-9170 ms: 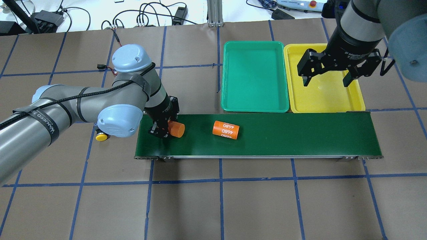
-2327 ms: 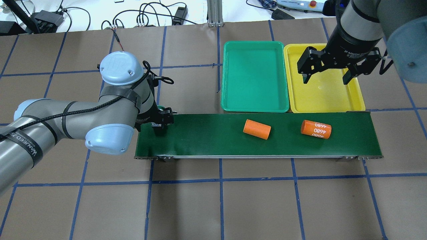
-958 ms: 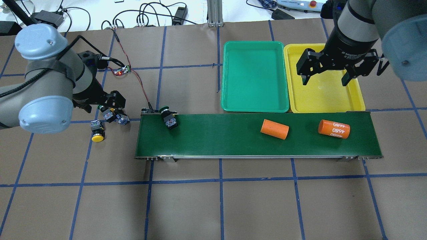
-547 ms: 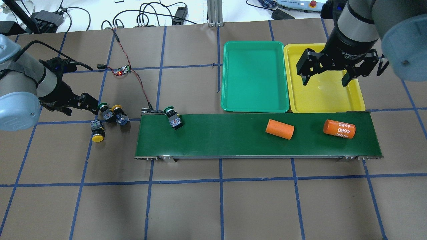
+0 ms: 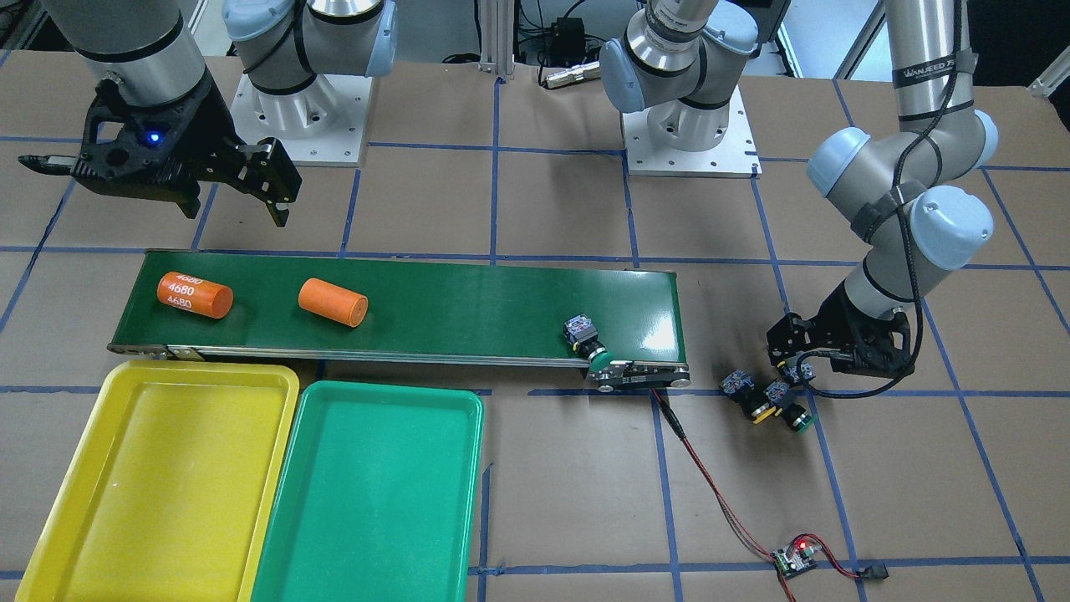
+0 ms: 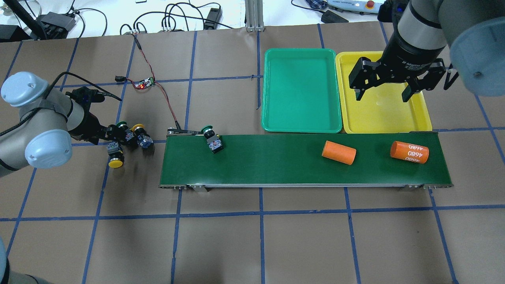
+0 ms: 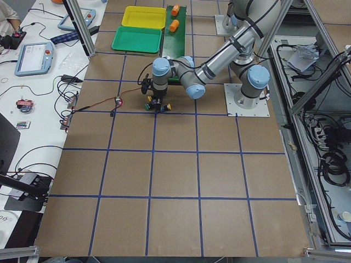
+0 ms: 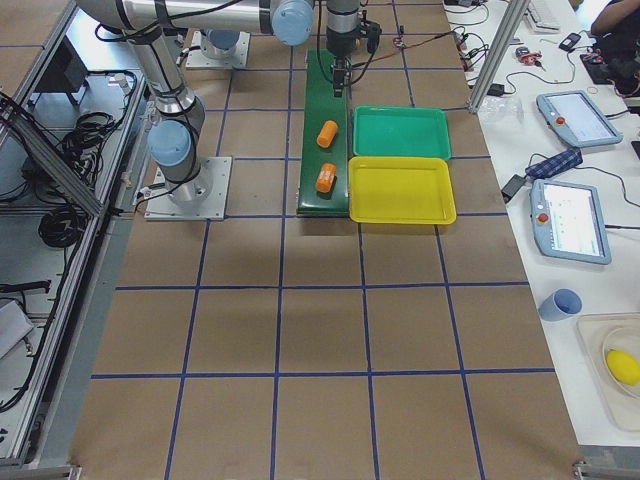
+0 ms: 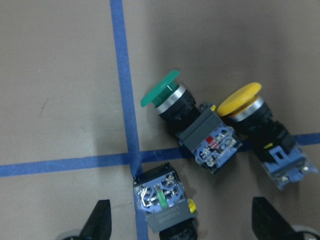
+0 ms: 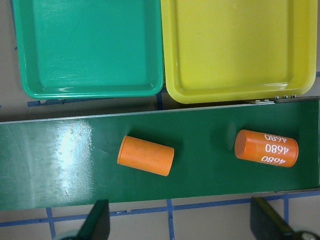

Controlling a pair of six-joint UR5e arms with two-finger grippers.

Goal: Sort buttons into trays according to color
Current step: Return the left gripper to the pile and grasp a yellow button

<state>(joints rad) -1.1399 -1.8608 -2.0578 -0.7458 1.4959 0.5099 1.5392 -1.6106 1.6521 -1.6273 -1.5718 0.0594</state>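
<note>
The left tool (image 9: pixel 182 224), spread, hangs over three buttons (image 9: pixel 210 135) near the tabletop's left edge; the cap-down yellow button (image 9: pixel 162 197) sits between its tips. The right tool (image 6: pixel 381 96), spread, hovers well apart over the green conveyor belt.

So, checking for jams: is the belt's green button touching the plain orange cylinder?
Apart. Overhead view shows bare conveyor belt between the green button and the plain orange cylinder.

Low at the left desk (image 6: pixel 236 244) edge, left end effector (image 6: pixel 112 136) spread open; right end effector (image 6: pixel 381 94) hovers high, wide open.
</note>
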